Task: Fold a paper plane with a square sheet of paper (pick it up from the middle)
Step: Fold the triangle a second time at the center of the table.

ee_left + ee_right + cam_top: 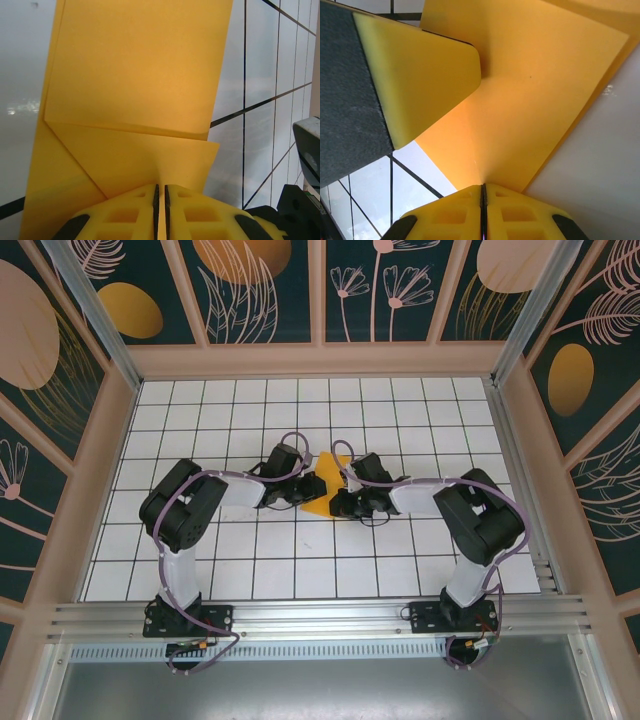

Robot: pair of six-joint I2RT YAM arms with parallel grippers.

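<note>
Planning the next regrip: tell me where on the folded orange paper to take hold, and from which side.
Pinch the folded paper at an edge where the flaps overlap, coming edge-on in its plane: it is thin and flat, so only its faces can be clamped. The left end effector and right end effector are shut on opposite edges this way.

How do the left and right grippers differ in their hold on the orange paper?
The left gripper reaches the folded orange paper from the table's left side; the right gripper from the right. Ahead of the left gripper's fingers the paper shows overlapping flaps and a diagonal crease; ahead of the right gripper's fingers it is one smoother face. Shared: both have their fingers closed on the paper.
</note>
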